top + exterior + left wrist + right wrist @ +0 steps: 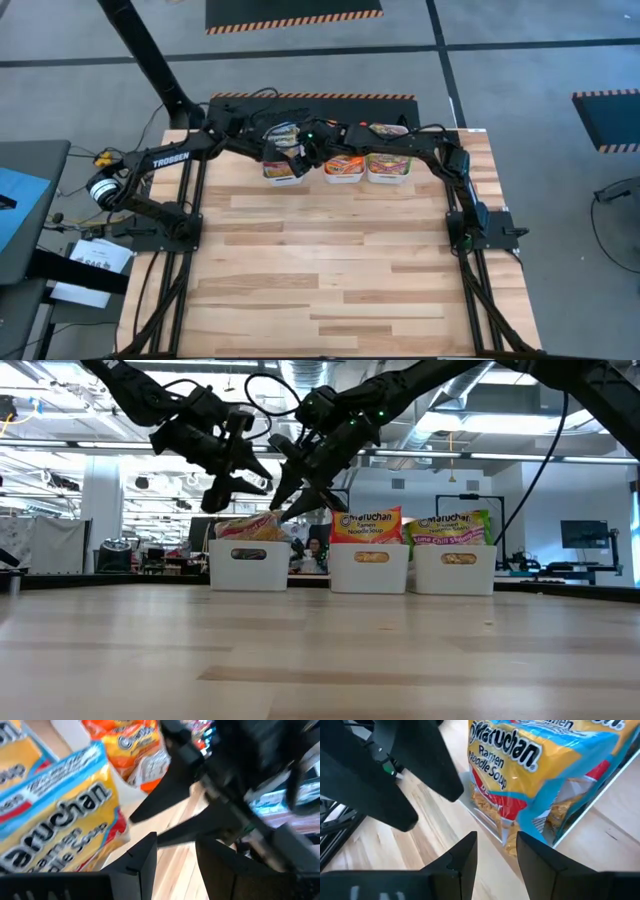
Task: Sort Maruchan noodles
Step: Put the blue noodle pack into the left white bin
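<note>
White bins [370,568]: three, in a row on one table [330,270]
Noodle packets [367,526]: stacked inside bins, exact number cannot be told
Arms: two
Claws: two, left claw [240,485] and right claw [290,500]

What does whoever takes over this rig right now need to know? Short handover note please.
Left gripper: above the left bin, fingers apart, nothing between them.
Right gripper: beside it over the same bin, fingers apart, empty.
Noodles: blue-edged packets in the left bin, orange packets in the middle bin, green packets in the right bin.
Done: no loose packets visible on the table; all seen ones sit in bins by colour.
Left: likely just retract both arms; the area behind the bins is partly hidden, so check it.
</note>
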You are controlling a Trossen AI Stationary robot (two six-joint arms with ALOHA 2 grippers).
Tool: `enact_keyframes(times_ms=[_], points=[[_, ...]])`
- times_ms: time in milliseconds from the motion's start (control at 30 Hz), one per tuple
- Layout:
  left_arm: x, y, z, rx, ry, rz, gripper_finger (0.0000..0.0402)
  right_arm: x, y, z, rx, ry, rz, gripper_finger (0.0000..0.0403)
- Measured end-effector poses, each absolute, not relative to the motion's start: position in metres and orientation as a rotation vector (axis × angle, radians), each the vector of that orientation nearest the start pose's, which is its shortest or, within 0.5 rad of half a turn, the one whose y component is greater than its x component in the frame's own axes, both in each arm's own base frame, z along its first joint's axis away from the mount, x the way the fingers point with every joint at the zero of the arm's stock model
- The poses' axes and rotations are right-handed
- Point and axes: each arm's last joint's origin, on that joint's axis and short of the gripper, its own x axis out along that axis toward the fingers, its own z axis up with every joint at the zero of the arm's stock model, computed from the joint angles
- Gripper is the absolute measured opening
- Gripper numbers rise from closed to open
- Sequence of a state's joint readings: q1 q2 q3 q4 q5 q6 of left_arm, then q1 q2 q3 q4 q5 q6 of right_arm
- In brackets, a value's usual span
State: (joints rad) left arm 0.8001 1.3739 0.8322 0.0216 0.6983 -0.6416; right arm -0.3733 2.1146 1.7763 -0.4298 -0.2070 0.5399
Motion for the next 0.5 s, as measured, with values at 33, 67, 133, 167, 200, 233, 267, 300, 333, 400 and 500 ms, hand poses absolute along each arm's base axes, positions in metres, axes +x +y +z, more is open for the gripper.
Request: enact_keyframes(times_ms=[33, 67, 133, 167, 200, 233, 267, 300, 333, 400, 500], points=[[0.213, 0.192, 0.241, -0.988, 0.357, 0.223, 0.0121, 0.445, -0.168, 0.239, 0.733, 0.684, -0.355, 0.0159], [0.213, 0.191, 0.24, -0.988, 0.372, 0.225, 0.0121, 0.443, -0.168, 0.242, 0.736, 0.689, -0.355, 0.0159], [0.214, 0.189, 0.238, -0.984, 0.394, 0.226, 0.0121, 0.44, -0.169, 0.25, 0.725, 0.677, -0.349, 0.0159], [0.214, 0.188, 0.238, -0.979, 0.402, 0.222, 0.0121, 0.437, -0.169, 0.254, 0.721, 0.677, -0.35, 0.0159], [0.215, 0.187, 0.237, -0.975, 0.408, 0.218, 0.0121, 0.433, -0.17, 0.258, 0.718, 0.687, -0.355, 0.0159], [0.215, 0.186, 0.237, -0.973, 0.411, 0.218, 0.0121, 0.429, -0.171, 0.262, 0.71, 0.69, -0.36, 0.0159], [0.216, 0.185, 0.237, -0.971, 0.413, 0.219, 0.0121, 0.426, -0.173, 0.265, 0.702, 0.694, -0.37, 0.0159], [0.218, 0.184, 0.237, -0.966, 0.416, 0.222, 0.0121, 0.422, -0.174, 0.268, 0.696, 0.704, -0.388, 0.0159], [0.219, 0.182, 0.237, -0.962, 0.419, 0.227, 0.0121, 0.418, -0.177, 0.27, 0.685, 0.712, -0.41, 0.0159], [0.222, 0.179, 0.236, -0.95, 0.424, 0.243, 0.0121, 0.411, -0.183, 0.277, 0.667, 0.706, -0.441, 0.0159], [0.226, 0.175, 0.236, -0.91, 0.435, 0.27, 0.0121, 0.402, -0.192, 0.288, 0.668, 0.671, -0.465, 0.0159]])
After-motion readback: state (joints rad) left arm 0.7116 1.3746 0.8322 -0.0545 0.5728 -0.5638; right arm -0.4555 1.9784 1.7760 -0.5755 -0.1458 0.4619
